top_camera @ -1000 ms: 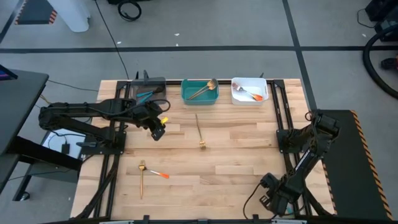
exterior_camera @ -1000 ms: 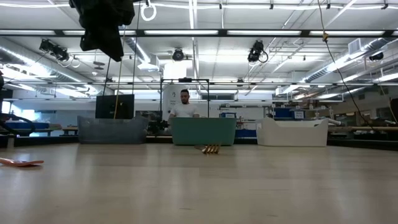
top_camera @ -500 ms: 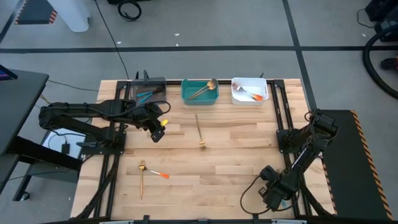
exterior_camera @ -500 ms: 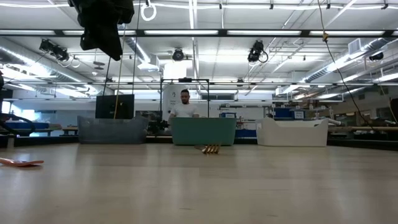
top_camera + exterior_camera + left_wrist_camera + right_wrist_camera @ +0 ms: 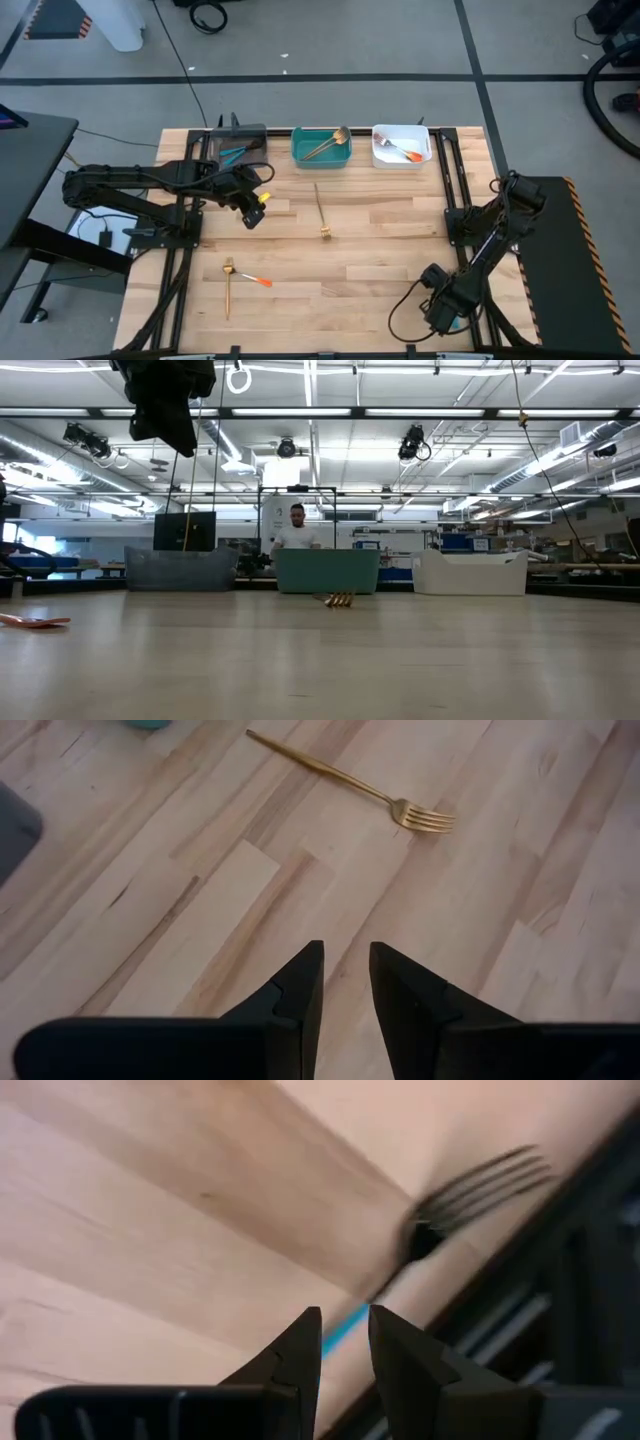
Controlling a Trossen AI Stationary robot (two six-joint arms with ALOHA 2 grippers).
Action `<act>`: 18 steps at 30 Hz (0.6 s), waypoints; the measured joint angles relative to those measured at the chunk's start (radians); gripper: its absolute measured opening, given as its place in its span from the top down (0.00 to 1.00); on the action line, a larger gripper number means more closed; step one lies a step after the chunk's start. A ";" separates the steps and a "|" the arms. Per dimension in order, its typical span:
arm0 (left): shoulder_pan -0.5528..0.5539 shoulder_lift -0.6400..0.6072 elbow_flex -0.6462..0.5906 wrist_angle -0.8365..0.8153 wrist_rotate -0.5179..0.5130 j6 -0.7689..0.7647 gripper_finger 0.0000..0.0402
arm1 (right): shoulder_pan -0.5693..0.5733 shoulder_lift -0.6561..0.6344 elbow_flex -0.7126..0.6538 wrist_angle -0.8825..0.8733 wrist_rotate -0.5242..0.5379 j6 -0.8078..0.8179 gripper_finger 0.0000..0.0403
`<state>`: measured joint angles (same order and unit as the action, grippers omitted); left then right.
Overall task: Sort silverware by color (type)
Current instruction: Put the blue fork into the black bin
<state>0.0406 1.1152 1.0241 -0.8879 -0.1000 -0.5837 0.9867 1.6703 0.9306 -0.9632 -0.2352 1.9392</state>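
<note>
Right pincer (image 5: pixel 437 318) shifted inward (near table edge (image 5: pixel 330 349)) — open above blue-handled fork (image 5: pixel 440 1230).

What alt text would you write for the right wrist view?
The right tool, its two dark fingers close together, hovers over the bright blue handle of a slim dark-headed fork on the pale wooden table. The fork's tines point toward a black frame at the table's edge.

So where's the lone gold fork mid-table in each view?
High: gold fork at table centre, below the teal bin.
Low: its tines face the camera, in front of the teal bin.
Left wrist: ahead of the fingers.
Right wrist: not in it.
Shared landmark: the teal bin.
</note>
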 joint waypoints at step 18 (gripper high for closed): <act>0.000 0.000 0.000 0.000 0.000 0.031 0.77 | -0.009 -0.003 -0.131 0.159 -0.135 -0.036 0.98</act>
<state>0.0406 1.1152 1.0241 -0.8875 -0.1001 -0.5527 0.9775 1.6669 0.7994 -0.8047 -0.3705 1.9027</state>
